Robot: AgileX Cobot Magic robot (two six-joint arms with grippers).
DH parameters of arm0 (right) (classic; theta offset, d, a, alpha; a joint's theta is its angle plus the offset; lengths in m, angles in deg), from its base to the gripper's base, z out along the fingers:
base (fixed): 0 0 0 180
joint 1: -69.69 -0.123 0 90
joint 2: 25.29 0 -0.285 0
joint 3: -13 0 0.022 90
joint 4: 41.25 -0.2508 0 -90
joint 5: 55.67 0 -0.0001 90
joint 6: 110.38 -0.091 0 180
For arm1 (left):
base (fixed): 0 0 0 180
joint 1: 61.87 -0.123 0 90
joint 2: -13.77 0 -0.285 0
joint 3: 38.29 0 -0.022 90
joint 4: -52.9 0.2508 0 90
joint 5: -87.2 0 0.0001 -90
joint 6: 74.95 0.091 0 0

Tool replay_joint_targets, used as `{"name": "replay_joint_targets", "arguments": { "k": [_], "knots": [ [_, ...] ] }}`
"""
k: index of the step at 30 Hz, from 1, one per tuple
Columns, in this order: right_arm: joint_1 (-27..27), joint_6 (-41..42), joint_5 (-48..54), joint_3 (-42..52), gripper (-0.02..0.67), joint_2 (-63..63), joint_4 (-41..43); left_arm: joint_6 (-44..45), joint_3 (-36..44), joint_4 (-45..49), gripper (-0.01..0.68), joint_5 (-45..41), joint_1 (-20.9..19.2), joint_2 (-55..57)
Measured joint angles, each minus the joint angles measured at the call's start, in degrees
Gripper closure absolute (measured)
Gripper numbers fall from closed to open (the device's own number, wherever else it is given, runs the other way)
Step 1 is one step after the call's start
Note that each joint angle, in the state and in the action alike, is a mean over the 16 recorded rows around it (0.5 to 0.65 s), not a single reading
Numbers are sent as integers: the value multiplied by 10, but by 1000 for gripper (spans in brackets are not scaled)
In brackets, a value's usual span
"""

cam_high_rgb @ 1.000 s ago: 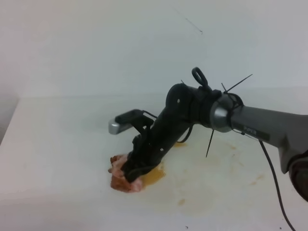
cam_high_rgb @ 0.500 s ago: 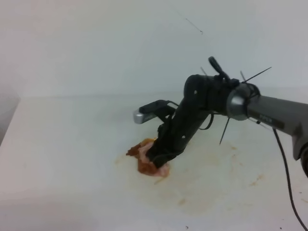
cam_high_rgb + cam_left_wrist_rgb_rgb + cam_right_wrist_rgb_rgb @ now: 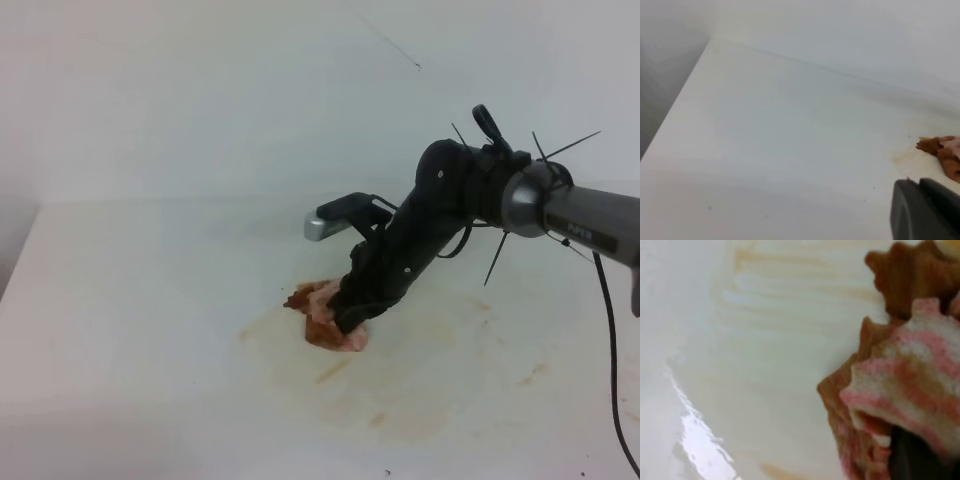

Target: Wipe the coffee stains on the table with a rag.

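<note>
I count one broad white matte counter (image 3: pixel 130 300) under me. On it lies one small wadded rag (image 3: pixel 325 318) of cloth, striped pink-red and white with brown soaked patches. I count one wide pale yellowish-brown coffee smear (image 3: pixel 420 370) spread over the counter, and within it about four small darker streaks or spots. Of black claws I can count two: my right claw (image 3: pixel 350 315), one, closed on the rag, and one dark corner of my left claw (image 3: pixel 925 210) at the edge of the left wrist view. There is one silver-tipped camera (image 3: pixel 335 218) mounted on my right arm.
</note>
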Motion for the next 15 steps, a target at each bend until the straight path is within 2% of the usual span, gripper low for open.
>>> {"name": "replay_joint_targets", "arguments": {
  "k": [9, 15],
  "knots": [
    [0, 58, -39, -26, 651, -6, -100, 0, 0, 0, 673, 0, 0, 0],
    [1, 58, -54, -40, 651, 15, -118, 0, 0, 0, 673, 0, 0, 0]
  ]
}}
